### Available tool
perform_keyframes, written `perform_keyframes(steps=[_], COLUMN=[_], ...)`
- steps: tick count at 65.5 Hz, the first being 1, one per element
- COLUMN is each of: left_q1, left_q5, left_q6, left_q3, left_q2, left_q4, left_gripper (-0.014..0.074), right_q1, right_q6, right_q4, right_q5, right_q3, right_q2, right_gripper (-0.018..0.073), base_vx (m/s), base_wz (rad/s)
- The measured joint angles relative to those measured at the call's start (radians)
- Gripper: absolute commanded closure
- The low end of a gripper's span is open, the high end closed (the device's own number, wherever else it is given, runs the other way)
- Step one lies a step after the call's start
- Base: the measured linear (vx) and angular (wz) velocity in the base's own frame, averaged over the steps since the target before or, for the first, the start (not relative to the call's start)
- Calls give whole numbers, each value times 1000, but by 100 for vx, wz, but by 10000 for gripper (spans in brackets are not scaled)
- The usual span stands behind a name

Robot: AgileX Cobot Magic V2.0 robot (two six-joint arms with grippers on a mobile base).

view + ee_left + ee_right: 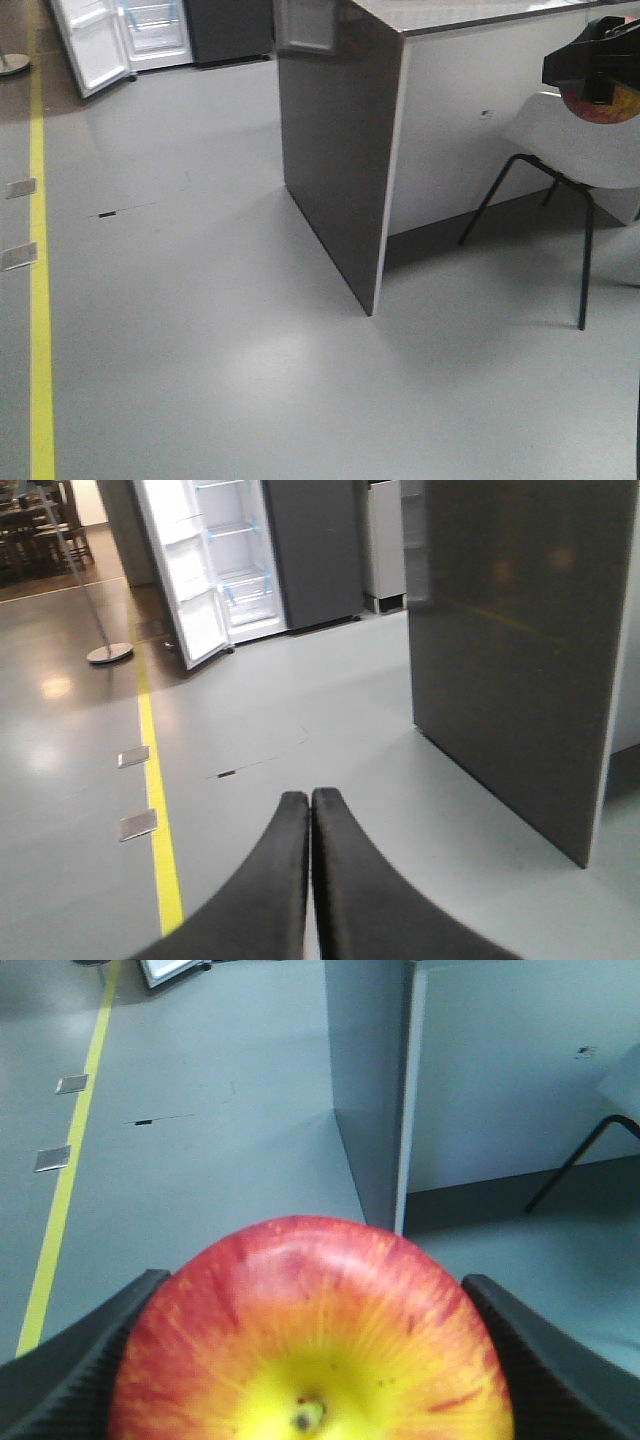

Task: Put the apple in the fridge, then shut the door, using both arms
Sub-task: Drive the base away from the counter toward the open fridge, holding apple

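The apple (310,1340), red with a yellow stem end, fills the right wrist view, and my right gripper (315,1282) is shut on it, with a black finger (85,1365) on either side. In the front view the same gripper (598,62) holds the apple (606,104) high at the right edge, above a chair. The fridge (240,570) stands far off at the back left, its white inside showing. Its door (185,575) is swung open to the left. My left gripper (310,802) is shut on nothing, hanging over bare floor and pointing towards the fridge.
A dark counter cabinet (335,150) with a stone top stands between me and the right side. A white chair (575,150) with black legs is next to it. A yellow floor line (40,300), two floor plates (138,825) and a pole stand (108,652) lie left.
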Motion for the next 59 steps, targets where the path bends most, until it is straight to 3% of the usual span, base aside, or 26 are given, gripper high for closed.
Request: perform_keyframes(steps=[59], left_q1=[0], left_q5=[0], left_q6=[0], left_q3=[0], left_q2=[0], left_q4=[0], left_gripper=[604], right_q1=[0], right_q6=[0], right_q4=[0], right_q5=[0], right_q3=[0], right_q2=[0], right_gripper=[419], base_vx=[6], base_wz=[30])
